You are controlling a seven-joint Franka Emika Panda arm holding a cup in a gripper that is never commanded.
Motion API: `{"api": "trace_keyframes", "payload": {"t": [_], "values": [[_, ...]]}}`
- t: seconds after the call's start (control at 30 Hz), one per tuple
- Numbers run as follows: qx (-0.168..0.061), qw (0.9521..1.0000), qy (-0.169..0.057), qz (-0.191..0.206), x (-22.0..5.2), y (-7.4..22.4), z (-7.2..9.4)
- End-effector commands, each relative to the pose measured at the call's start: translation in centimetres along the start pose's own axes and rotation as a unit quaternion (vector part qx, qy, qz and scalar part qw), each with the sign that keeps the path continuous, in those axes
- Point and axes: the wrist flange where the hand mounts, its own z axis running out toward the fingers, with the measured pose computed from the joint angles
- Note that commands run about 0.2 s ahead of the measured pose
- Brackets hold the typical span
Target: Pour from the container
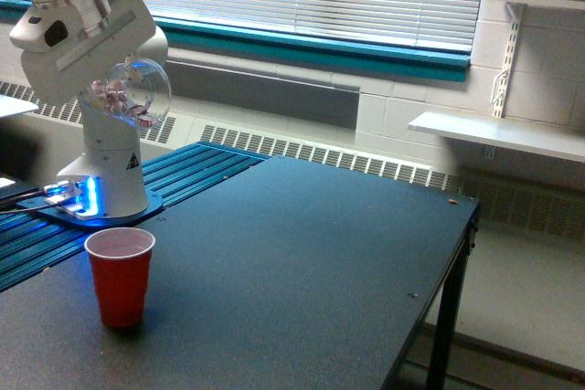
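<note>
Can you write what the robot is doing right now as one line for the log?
gripper: shut on clear cup | cup: tilted, candies inside, held up behind red cup | red cup: upright on table

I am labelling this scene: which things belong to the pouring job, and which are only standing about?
Job:
- small clear rounded plastic cup with candies, held tilted by the tool
- opaque red plastic cup, upright

Standing about:
- dark table
- white wall shelf
</note>
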Motion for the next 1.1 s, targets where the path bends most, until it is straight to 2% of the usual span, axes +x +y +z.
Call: {"api": "trace_keyframes", "payload": {"t": [0.03, 0.37, 0.57, 1.1], "values": [[0.012, 0.9996, -0.023, 0.001, -0.2, 1.0, -0.1], [0.016, 0.9988, -0.034, 0.031, 1.5, 1.4, 0.7], [-0.001, 0.9975, -0.056, 0.043, 2.6, 1.3, 2.1], [0.003, 0.994, -0.095, 0.055, 4.7, 1.9, 3.6]]}}
